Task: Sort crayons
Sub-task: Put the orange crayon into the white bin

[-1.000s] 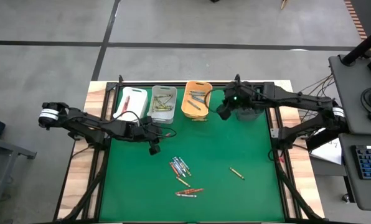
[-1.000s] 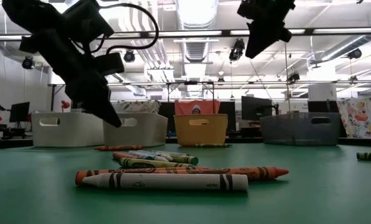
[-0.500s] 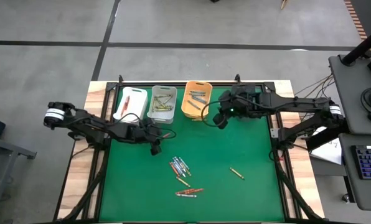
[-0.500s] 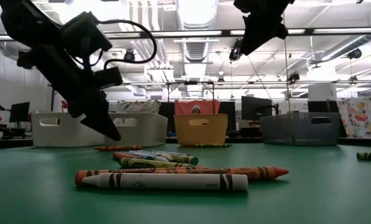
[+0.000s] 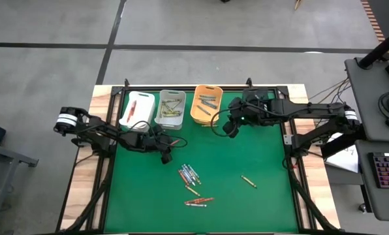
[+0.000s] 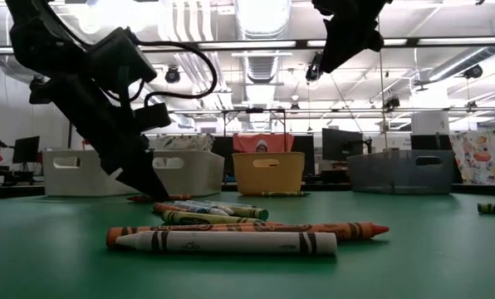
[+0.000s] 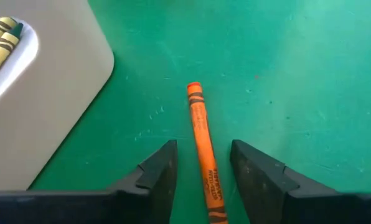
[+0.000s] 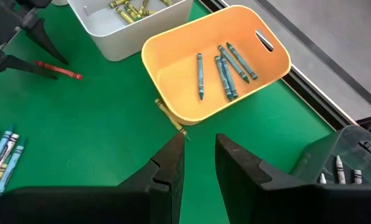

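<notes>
Orange crayon (image 7: 204, 149) between open left claw (image 7: 202, 177) fingers

Crayons (image 5: 189, 175) lie flat in loose cluster mid-mat, one orange crayon (image 7: 205, 152) apart nr bins, others binned or loose on mat.

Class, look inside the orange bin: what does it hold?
The orange bin holds several blue crayons: one lying apart, the others bunched near the handle slot. The near wall hides a strip of the floor, so more there cannot be ruled out.
</notes>
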{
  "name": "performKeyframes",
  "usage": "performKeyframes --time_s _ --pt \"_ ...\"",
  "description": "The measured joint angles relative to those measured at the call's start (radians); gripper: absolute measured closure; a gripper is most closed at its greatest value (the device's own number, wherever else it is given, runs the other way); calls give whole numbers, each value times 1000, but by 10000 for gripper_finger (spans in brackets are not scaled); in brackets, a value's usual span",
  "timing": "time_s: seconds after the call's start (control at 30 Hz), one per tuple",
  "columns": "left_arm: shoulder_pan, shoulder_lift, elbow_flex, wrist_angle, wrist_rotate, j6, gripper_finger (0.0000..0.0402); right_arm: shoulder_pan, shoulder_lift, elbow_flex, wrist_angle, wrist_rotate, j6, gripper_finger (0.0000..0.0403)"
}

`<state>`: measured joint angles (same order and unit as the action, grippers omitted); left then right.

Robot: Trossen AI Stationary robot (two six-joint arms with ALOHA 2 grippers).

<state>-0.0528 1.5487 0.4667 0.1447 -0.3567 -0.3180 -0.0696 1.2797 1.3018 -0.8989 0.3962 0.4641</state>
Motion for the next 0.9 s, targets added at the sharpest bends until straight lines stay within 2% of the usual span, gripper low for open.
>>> performKeyframes --time_s 0.47,0.9 --pt "-4 -31 -2 -18 18 2 392 0 0 0 0 0 -3 323" --pt "-35 -154 -7 -57 41 9 399 0 0 -2 1 -1 -3 323"
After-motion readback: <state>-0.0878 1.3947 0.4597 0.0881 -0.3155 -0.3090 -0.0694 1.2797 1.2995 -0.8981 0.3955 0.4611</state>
